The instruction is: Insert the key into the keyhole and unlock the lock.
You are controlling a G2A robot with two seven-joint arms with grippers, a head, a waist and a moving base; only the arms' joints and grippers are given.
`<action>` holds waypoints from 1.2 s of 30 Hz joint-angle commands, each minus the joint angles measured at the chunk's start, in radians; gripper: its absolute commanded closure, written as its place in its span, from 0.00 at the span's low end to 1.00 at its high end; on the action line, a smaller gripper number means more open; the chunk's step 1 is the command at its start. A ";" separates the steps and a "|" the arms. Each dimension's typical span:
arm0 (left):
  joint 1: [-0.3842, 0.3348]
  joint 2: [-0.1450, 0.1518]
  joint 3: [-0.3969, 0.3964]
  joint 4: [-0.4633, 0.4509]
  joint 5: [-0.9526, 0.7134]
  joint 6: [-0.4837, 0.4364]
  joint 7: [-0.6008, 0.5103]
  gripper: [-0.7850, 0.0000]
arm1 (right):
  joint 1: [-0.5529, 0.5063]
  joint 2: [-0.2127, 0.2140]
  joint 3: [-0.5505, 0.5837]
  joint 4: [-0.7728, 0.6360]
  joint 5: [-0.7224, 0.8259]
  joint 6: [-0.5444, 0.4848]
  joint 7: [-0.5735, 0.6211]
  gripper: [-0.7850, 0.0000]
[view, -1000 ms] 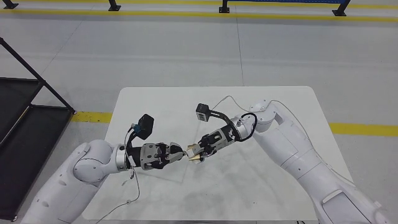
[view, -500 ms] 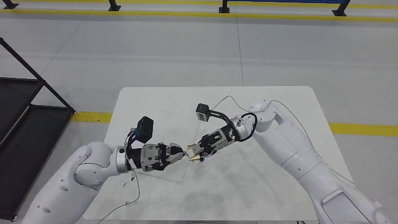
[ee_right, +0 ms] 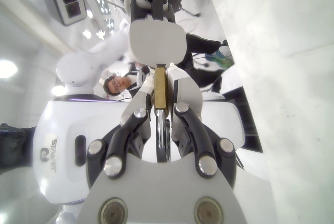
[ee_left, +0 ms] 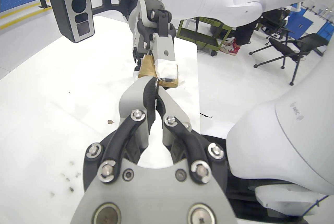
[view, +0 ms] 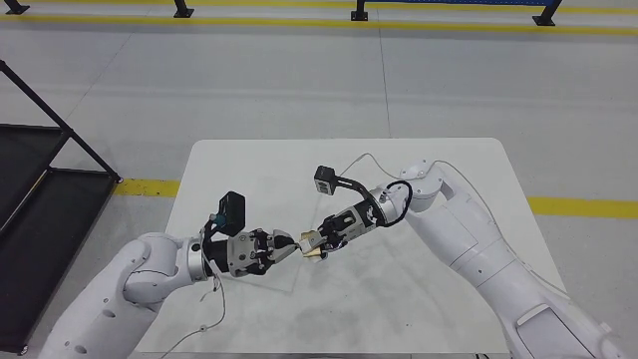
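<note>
R fingers [ee_right: 188, 90] pinch brass lock [ee_right: 160, 89] by its flat sides, shackle [ee_right: 161, 131] pointing back toward wrist, held over mid surface [view: 419, 289]. L fingers [ee_left: 133, 98] pressed nearly together on key [ee_left: 157, 81]. Only a sliver shows, tip at lock's end face opp. the shackle.

Key [ee_left: 157, 82] nearly hidden inside the left gripper [ee_left: 156, 88]; keyhole on the lock [ee_left: 146, 67] covered

Left claw [view: 288, 244] and right claw [view: 320, 240] tip to tip, both pinched closed (elbows splayed outward)
</note>
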 commanded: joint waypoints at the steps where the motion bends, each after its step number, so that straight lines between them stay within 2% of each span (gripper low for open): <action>1: 0.007 -0.002 -0.004 -0.006 0.027 0.002 0.022 1.00 | 0.000 0.000 0.000 0.000 0.000 0.000 0.000 1.00; 15: 0.052 -0.013 -0.027 -0.037 0.184 0.012 0.140 1.00 | 0.000 0.000 0.000 0.000 0.000 0.000 0.000 1.00; 27: 0.070 -0.018 -0.036 -0.050 0.234 0.029 0.177 1.00 | 0.000 0.000 0.000 0.000 0.000 0.000 0.000 1.00; 28: 0.072 -0.018 -0.036 -0.049 0.235 0.034 0.178 0.78 | 0.000 0.000 0.000 0.000 0.000 0.000 0.000 1.00; 29: 0.074 -0.019 -0.035 -0.049 0.234 0.040 0.177 0.00 | 0.000 0.000 0.000 0.000 0.000 0.000 0.000 1.00; 36: 0.091 -0.021 -0.055 -0.060 0.250 0.058 0.195 0.00 | 0.000 0.000 0.000 0.000 0.000 0.000 0.000 1.00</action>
